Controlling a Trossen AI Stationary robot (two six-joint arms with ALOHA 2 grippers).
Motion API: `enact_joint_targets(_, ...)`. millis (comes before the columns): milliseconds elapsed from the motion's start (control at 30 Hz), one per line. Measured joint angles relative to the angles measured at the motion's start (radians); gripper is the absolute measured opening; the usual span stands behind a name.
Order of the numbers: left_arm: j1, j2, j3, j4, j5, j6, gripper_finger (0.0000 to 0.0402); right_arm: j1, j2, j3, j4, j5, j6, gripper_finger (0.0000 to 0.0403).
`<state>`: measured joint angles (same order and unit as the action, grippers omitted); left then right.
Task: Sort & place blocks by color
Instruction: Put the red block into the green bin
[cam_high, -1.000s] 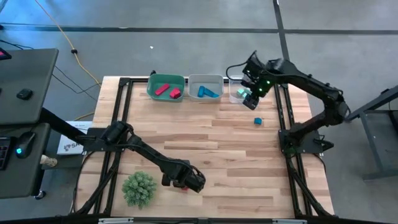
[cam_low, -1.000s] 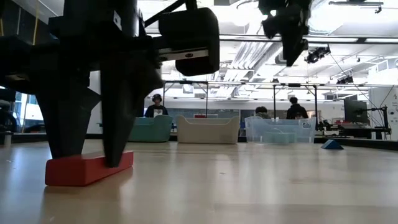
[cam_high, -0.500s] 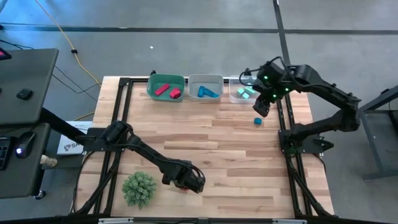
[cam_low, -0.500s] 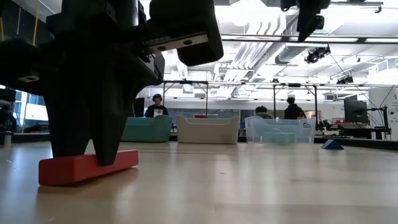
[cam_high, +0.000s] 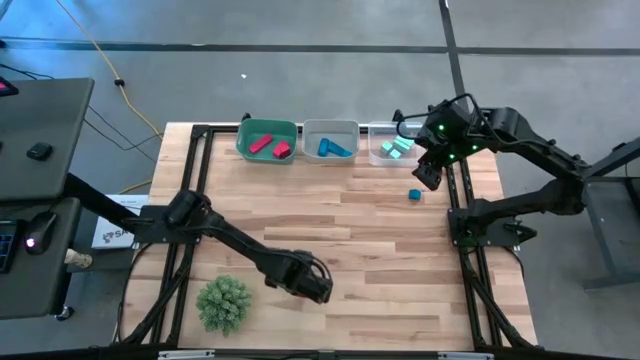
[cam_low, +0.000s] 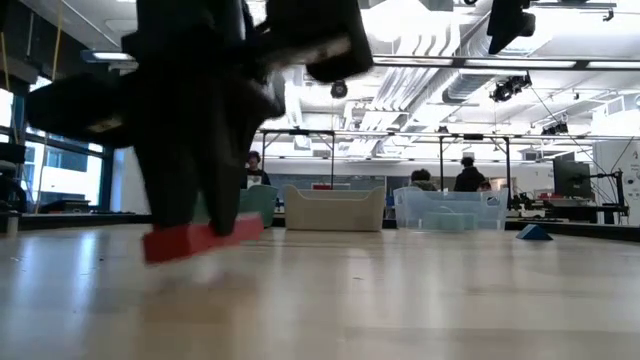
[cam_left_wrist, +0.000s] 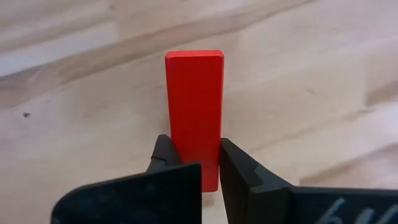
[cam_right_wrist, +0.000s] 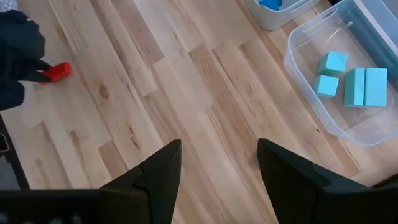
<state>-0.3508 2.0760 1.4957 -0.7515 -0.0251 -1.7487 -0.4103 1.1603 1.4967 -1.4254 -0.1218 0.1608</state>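
From above, the left tool (cam_high: 312, 287) sits low over the front part of the wooden bench (cam_high: 350, 240), just beside the green spiky ball (cam_high: 223, 303); the block it holds is hidden under it here; at the far edge stand three bins in a row, the green bin (cam_high: 266, 141) with red blocks (cam_high: 268, 146), the grey bin (cam_high: 330, 141) with blue blocks (cam_high: 335, 149), the clear bin (cam_high: 388, 146) with teal blocks (cam_high: 397, 148); the right tool (cam_high: 426, 176) hovers just in front of the clear bin, and a single blue block (cam_high: 414, 195) lies on the bench near it.

At bench height, the left tool (cam_low: 208, 215) pinches a red bar (cam_low: 200, 238), tilted and lifted clear of the bench; the three bins stand far behind.

In the left wrist view, the two dark fingers (cam_left_wrist: 239, 168) press on both long sides of the red bar (cam_left_wrist: 193, 106), above the wood.

In the right wrist view, the right tool (cam_right_wrist: 217, 163) is spread wide with nothing between its fingers; four teal blocks (cam_right_wrist: 348, 83) lie in the clear bin (cam_right_wrist: 311, 106); the red bar (cam_right_wrist: 59, 71) shows far off at the other arm.
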Motion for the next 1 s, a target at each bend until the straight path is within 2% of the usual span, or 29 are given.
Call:
enact_joint_targets(167,0.025,-0.037,0.002,-0.015,0.001,0.057,0.0,0.0,0.0,0.0,0.0,0.001,0.0,0.0199)
enact_joint_targets(500,0.128,-0.126,0.004,-0.071,-0.073,0.221,0.0,-0.001,0.002,0.0,0.036,0.005,-0.003,0.0199)
enact_joint_targets(800,0.301,-0.223,0.003,-0.149,-0.114,0.464,0.0,-0.002,0.004,0.0,0.066,0.011,-0.053,0.0199)
enact_joint_targets(1000,0.441,-0.269,0.007,-0.117,-0.118,0.635,0.0,-0.017,0.005,0.0,0.082,0.017,-0.098,0.0199)
